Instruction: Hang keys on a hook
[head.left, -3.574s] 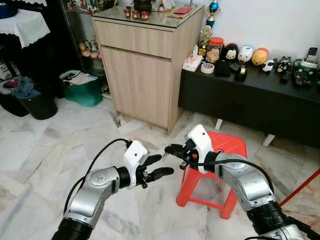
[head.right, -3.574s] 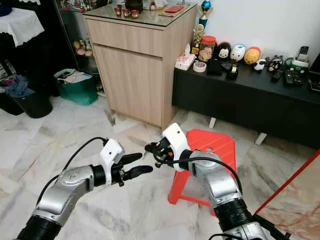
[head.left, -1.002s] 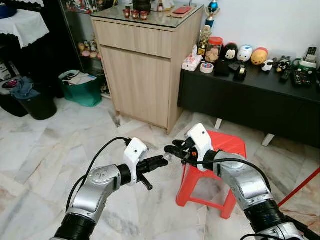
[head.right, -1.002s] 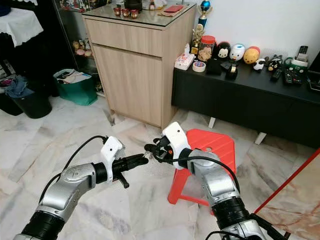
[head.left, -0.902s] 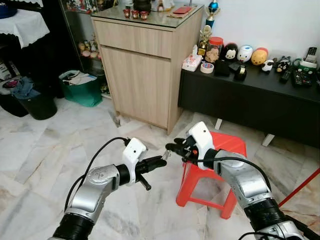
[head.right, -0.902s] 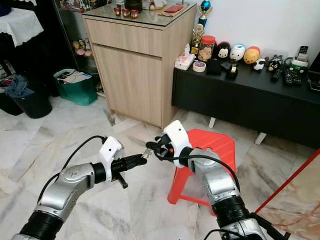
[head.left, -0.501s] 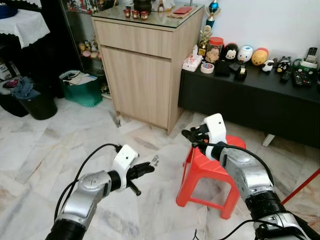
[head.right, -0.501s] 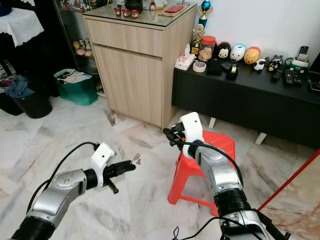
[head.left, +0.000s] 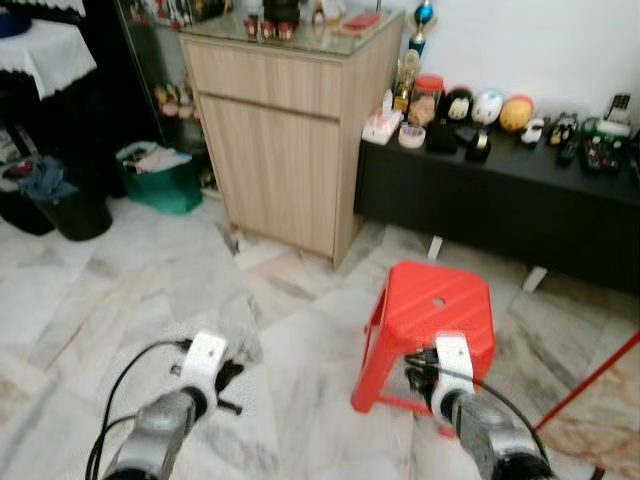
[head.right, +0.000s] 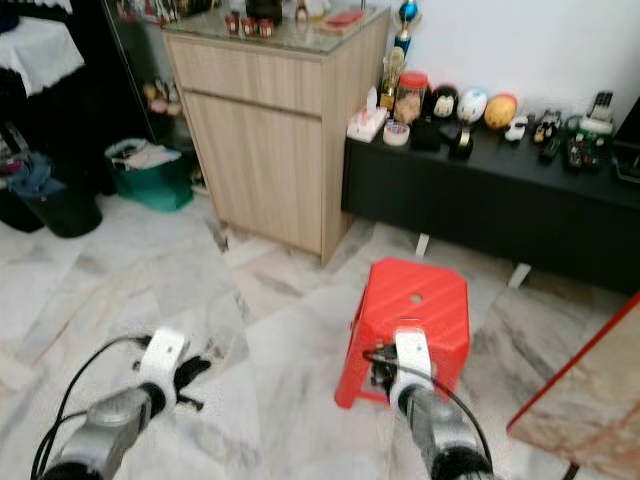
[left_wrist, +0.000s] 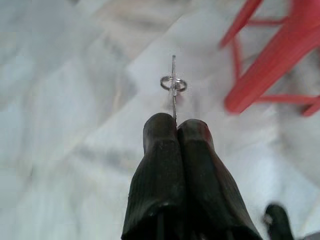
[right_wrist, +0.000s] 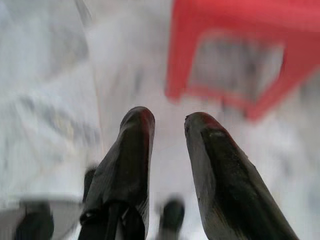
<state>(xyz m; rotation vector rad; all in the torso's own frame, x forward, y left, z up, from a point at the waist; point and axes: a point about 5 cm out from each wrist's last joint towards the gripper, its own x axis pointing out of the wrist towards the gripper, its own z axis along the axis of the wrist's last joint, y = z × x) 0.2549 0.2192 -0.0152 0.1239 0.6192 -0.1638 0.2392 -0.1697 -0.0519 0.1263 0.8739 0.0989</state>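
Left gripper (left_wrist: 176, 131) low at 7 o'clock over marble floor (head.left: 120, 290), jaws clamped on key (left_wrist: 173, 85) with small ring, seen from left wrist, right gripper (right_wrist: 167, 122) jaws parted, empty, near red stool (head.left: 435, 310) at 5 o'clock

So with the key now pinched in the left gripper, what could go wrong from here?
The left gripper holds the key only by its thin edge at the fingertips, so it may twist or slip onto the marble floor. The red stool stands close ahead and the head views are blurred, so a step could clip it.
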